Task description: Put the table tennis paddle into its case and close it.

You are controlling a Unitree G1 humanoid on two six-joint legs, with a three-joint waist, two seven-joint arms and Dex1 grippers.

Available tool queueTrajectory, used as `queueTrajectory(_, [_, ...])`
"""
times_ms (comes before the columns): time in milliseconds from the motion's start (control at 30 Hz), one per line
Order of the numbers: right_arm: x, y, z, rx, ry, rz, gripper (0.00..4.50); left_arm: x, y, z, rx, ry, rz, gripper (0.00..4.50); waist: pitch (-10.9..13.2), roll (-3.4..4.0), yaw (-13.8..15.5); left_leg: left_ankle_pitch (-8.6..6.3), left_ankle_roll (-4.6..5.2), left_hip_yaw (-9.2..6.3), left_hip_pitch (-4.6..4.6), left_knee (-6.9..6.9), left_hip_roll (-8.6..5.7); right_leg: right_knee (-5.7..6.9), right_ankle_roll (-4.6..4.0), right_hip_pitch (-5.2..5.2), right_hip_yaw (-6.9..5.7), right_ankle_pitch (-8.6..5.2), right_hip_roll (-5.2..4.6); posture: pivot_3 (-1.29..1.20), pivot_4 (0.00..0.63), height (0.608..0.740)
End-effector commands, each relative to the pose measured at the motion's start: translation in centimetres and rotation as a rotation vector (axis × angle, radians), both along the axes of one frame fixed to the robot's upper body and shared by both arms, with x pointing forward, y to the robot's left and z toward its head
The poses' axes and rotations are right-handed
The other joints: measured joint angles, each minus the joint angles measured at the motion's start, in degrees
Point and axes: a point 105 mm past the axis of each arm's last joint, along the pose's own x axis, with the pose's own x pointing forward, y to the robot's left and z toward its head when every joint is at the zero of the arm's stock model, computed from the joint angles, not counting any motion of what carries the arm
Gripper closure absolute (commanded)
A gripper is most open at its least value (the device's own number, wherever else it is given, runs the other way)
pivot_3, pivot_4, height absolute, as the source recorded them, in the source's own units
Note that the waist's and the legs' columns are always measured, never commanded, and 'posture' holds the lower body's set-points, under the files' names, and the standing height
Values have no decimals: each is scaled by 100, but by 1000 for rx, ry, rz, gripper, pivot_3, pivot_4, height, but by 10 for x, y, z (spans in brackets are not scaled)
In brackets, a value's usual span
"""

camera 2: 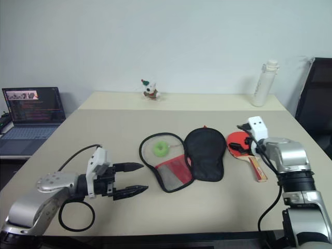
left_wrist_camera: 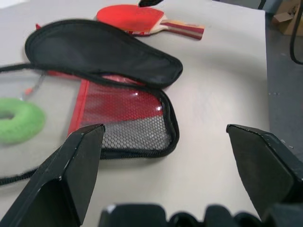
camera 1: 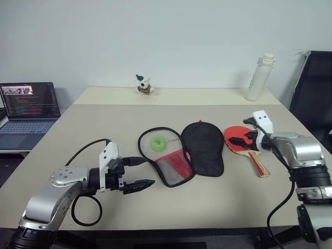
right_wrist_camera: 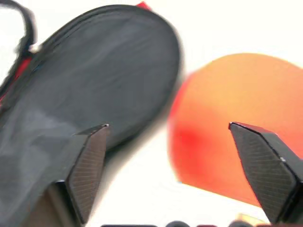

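The case lies unzipped in the middle of the table: its black half [camera 1: 203,148] spreads flat, and its red half with the mesh pocket [camera 1: 174,167] lies beside it. The black zippered rim of that half loops around a green ring [camera 1: 158,142]. Just right of the case lies the table tennis paddle [camera 1: 233,136], red face up, wooden handle [camera 1: 258,163] toward the table's front. My right gripper [camera 1: 244,132] hovers over the paddle's red face [right_wrist_camera: 232,118], open and holding nothing. My left gripper [camera 1: 150,171] stands open left of the mesh pocket [left_wrist_camera: 137,130], not touching it.
A laptop [camera 1: 28,106] sits on a side table at far left. At the back of the table are a small figurine [camera 1: 144,84] and a white bottle [camera 1: 259,77]. A black chair [camera 1: 314,88] stands at the right. The table's front edge [camera 1: 171,228] runs close below both arms.
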Motion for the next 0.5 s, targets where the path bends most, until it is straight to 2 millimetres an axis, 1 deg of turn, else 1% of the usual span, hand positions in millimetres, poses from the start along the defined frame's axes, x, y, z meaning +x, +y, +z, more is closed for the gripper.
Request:
queueTrajectory(33, [-7,-23,-6,-29,6,-83,86,-3,-8,11,-2,-42,-51,0,0,0,0,0,-1,2,0,0,0,-1,0,0,2,0,0,0,150,740])
queueTrajectory(100, [-12,-31,-17,-45,31,-131,86,-2,-11,12,-3,-44,-66,0,1,1,-3,3,-5,3,0,0,0,-1,0,0,3,0,0,0,150,740])
queueTrajectory(167, [-16,-34,-25,-52,41,-155,86,-2,-13,15,-4,-50,-80,0,1,1,-5,9,-15,11,0,0,-1,2,0,-4,12,0,0,0,150,740])
queueTrajectory(333, [-24,-38,-45,-85,64,-181,86,0,-20,24,-6,-68,-118,0,1,2,-11,10,-17,14,1,1,0,2,1,-5,17,0,3,0,150,740])
queueTrajectory(400, [-24,-39,-50,-79,73,-196,86,1,-22,28,-8,-79,-125,0,1,2,-10,10,-17,16,2,1,0,2,1,-5,20,0,4,0,150,740])
queueTrajectory(500, [-23,-34,-57,-59,84,-200,86,2,-23,31,-6,-85,-129,0,0,1,-17,10,-18,18,5,1,0,3,1,-4,26,0,7,0,150,740])
